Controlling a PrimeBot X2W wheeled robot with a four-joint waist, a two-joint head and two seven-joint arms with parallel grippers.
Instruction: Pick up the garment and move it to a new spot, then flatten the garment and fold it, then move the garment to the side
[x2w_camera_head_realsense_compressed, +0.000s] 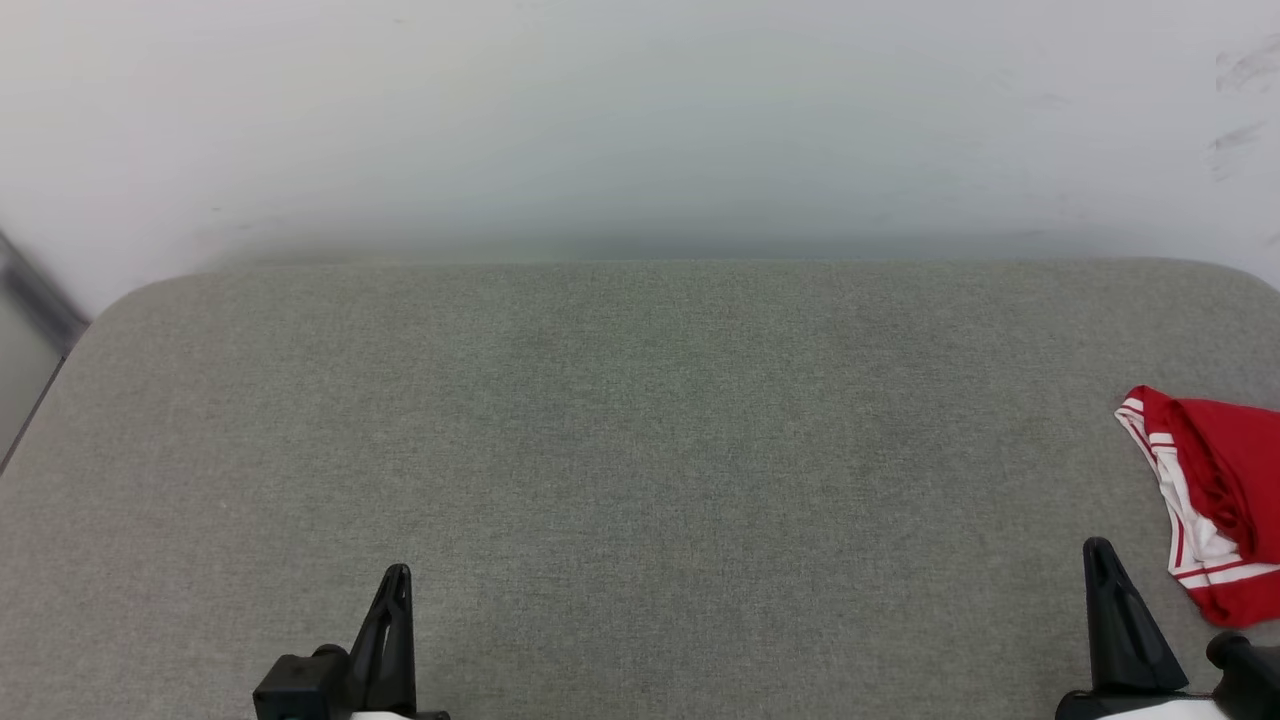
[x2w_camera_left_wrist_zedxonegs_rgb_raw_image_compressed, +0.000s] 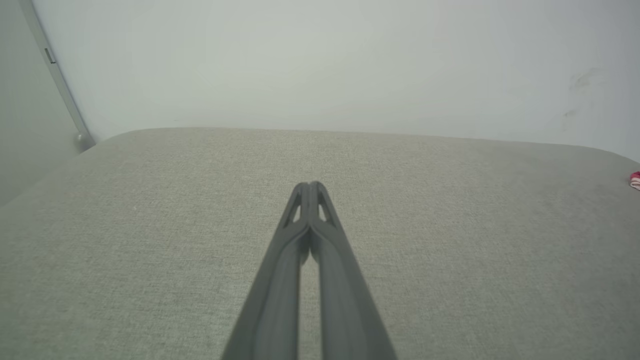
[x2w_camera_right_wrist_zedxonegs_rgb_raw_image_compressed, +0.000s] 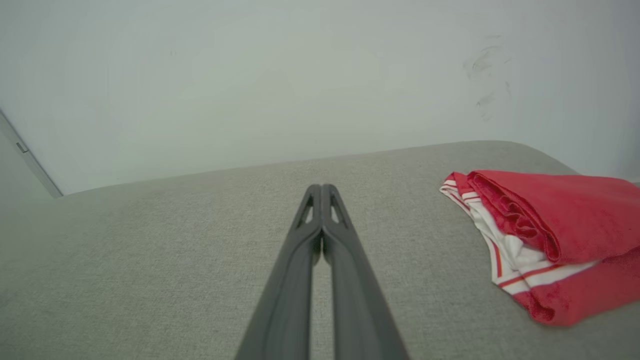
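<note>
- At the far right edge of the grey fabric-covered surface (x2w_camera_head_realsense_compressed: 640, 450), the garment (x2w_camera_head_realsense_compressed: 1215, 500) lies in a compact, layered bundle. Red cloth is on top, with a white sleeve trimmed in red stripes showing beneath it. The head view's right border cuts part of it off.
- Seen from the right wrist view, the garment (x2w_camera_right_wrist_zedxonegs_rgb_raw_image_compressed: 550, 235) is doubled over on itself with a soft, rolled upper edge. It is loosely layered, not crisply creased, and no lettering or number shows.
- Left pincer (x2w_camera_head_realsense_compressed: 398, 578) sits at the lower left of the head view. Its two dark fingers are pressed together and hold nothing, and it is over bare fabric well apart from the garment.
- Right pincer (x2w_camera_head_realsense_compressed: 1100, 552) sits at the lower right, fingers likewise together and empty. It is near the garment's closest edge but not touching it.
- A pale wall (x2w_camera_head_realsense_compressed: 640, 120) rises behind the surface.
- Step in hand, as a judgement: the scene fits two stages equally well. The garment may be a loose heap at the side, waiting to be lifted and carried toward the middle. Or it may be folded and already set aside, as the task's last words ask.
- Next move, as a judgement: if a grasp is due, the right pincer is the nearer one. It would need to part its fingers and reach right to pinch the cloth. If the garment already rests where it should, nothing more is called for.
</note>
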